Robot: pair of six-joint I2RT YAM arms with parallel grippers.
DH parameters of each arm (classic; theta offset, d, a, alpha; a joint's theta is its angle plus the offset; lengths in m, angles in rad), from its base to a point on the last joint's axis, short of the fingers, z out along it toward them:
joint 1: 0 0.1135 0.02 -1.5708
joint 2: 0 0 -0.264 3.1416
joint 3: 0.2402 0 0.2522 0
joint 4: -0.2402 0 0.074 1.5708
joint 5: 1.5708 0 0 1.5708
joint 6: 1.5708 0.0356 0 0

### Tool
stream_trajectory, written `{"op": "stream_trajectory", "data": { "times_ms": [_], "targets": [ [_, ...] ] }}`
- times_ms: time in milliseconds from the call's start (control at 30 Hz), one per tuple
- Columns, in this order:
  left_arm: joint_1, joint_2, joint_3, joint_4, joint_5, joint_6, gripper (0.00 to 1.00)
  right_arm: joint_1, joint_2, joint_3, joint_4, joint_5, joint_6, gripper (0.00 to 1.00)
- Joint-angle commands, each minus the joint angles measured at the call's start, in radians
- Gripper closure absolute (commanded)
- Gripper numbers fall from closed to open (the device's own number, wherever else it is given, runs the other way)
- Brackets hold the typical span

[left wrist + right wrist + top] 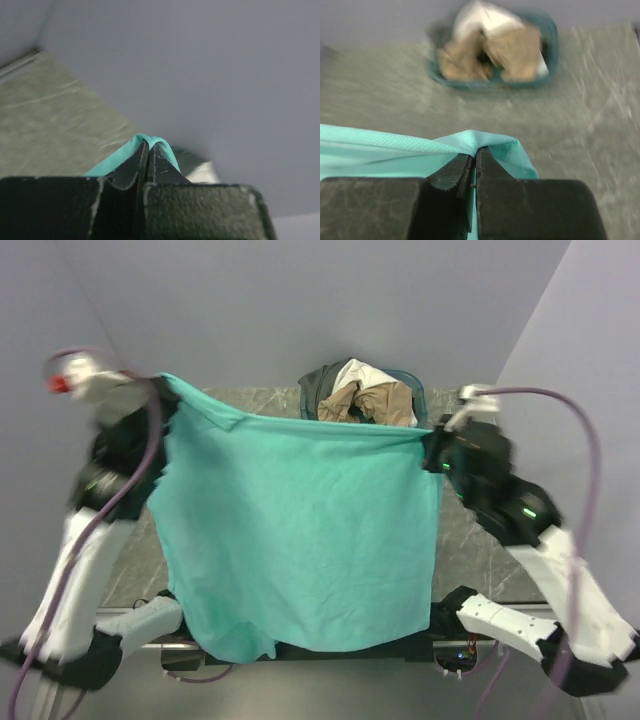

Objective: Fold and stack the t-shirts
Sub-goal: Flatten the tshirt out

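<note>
The teal-green t-shirt [300, 530] hangs spread in the air between my two grippers, its lower edge near the table's front edge. My left gripper [165, 390] is shut on its upper left corner; the cloth [125, 152] wraps over the closed fingertips. My right gripper [432, 452] is shut on its upper right corner, where cloth [420, 150] folds over the tips. The cream-white [358, 375], tan-beige [375, 400] and dark grey [318, 388] shirts lie bunched in the basket behind.
The oval teal-blue basket [552, 40] stands at the back middle of the grey stone table [470, 540], and shows in the right wrist view. Grey walls close in behind and at the right.
</note>
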Motion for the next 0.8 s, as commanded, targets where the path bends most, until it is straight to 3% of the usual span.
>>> {"op": "stream_trajectory", "data": {
  "times_ms": [0,133,300,400,567,767],
  "targets": [
    [0.01,0.177,-0.152,0.02,-0.17,-0.026,0.99,-0.153,0.11,-0.214,0.19,-0.118,0.018,0.99],
    [0.022,0.444,-0.211,0.126,-0.095,0.032,1.0,-0.271,0.363,-0.271,0.252,-0.22,0.012,1.0],
    [0.025,0.741,-0.099,0.092,-0.06,0.04,1.0,-0.318,0.588,-0.221,0.286,-0.194,-0.079,1.0],
    [0.025,0.844,-0.017,0.026,-0.066,0.023,1.0,-0.34,0.651,-0.193,0.301,-0.189,-0.109,1.0],
    [0.027,0.881,0.009,0.022,-0.05,0.024,1.0,-0.372,0.69,-0.161,0.303,-0.189,-0.143,1.0],
    [0.027,0.819,-0.049,-0.018,-0.011,-0.04,1.0,-0.375,0.687,-0.179,0.304,-0.2,-0.203,1.0]
  ]
}}
